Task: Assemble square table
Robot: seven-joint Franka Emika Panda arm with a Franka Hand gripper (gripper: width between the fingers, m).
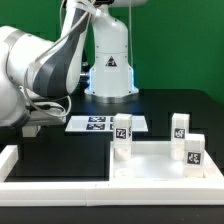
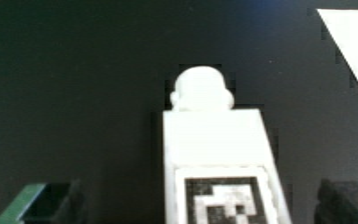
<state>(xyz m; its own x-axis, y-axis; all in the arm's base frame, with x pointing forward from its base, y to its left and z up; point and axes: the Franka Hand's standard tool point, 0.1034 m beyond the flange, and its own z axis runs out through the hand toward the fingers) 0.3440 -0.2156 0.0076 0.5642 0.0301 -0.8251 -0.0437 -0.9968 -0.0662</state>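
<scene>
Robotics lab, test bench. Green backdrop behind; black table (image 1: 170, 105) in front. One white-and-grey arm (image 1: 45, 65) bolted on a white base (image 1: 108, 60) with a warning sticker. Marker board (image 1: 100, 124) lying flat mid-table. White border rail (image 1: 55, 185) along the near edge. Tagged white blocks (image 1: 180, 126) at the exterior view's right.

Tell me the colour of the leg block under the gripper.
White, with a black-and-white tag; the leg block shows best in the wrist view.

Wrist view cuts off the leg block (image 2: 211, 150) and its blurred tag.
</scene>
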